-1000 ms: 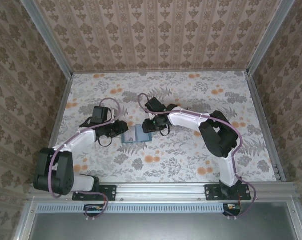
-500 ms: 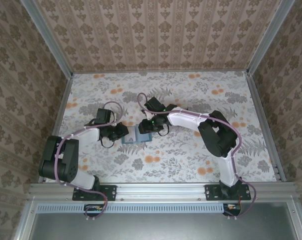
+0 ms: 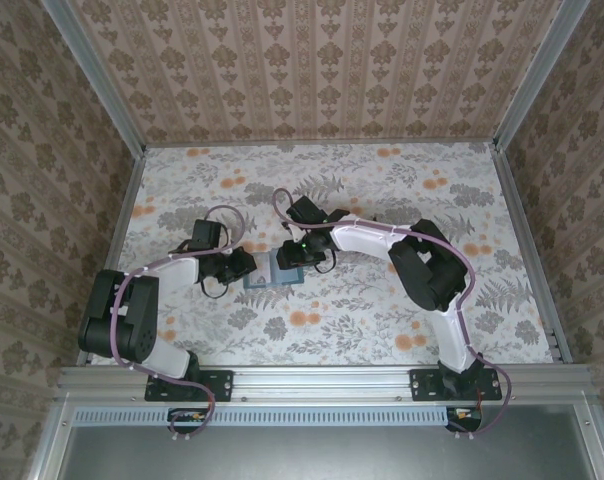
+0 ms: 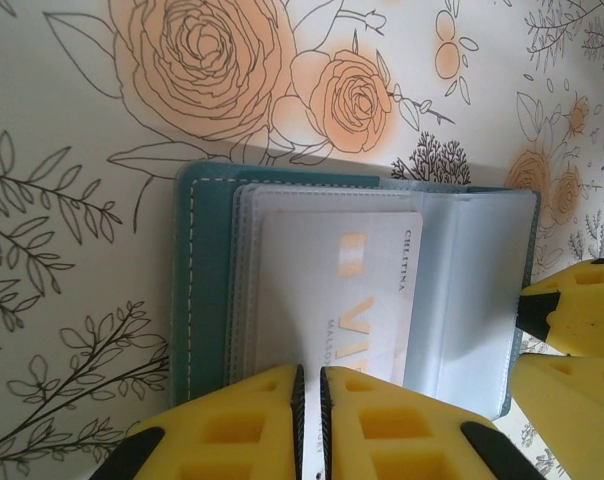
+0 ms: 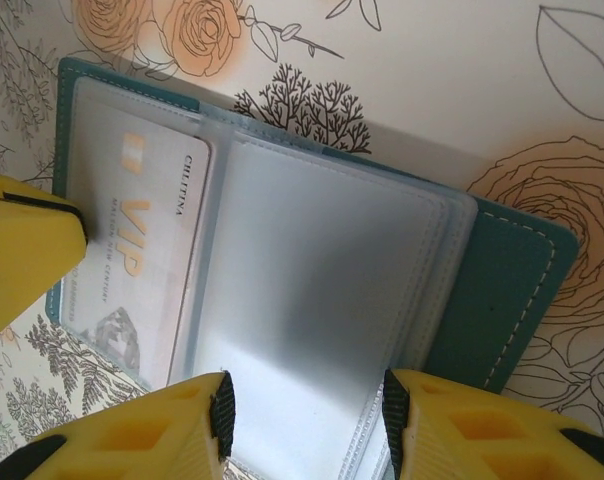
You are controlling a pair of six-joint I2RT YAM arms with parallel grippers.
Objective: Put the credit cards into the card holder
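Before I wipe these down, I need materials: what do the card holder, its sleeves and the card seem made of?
Card holder: teal leather or imitation, matte, pale stitching along its edge. Sleeves: clear soft plastic, glossy glare. Credit card: likely rigid plastic, pale, shiny gold print.

Soft, even light fills the white flowery table (image 3: 382,310). The teal folding card holder (image 5: 502,290) throws a small grey shadow, and its clear plastic sleeve (image 5: 312,280) shines pale.
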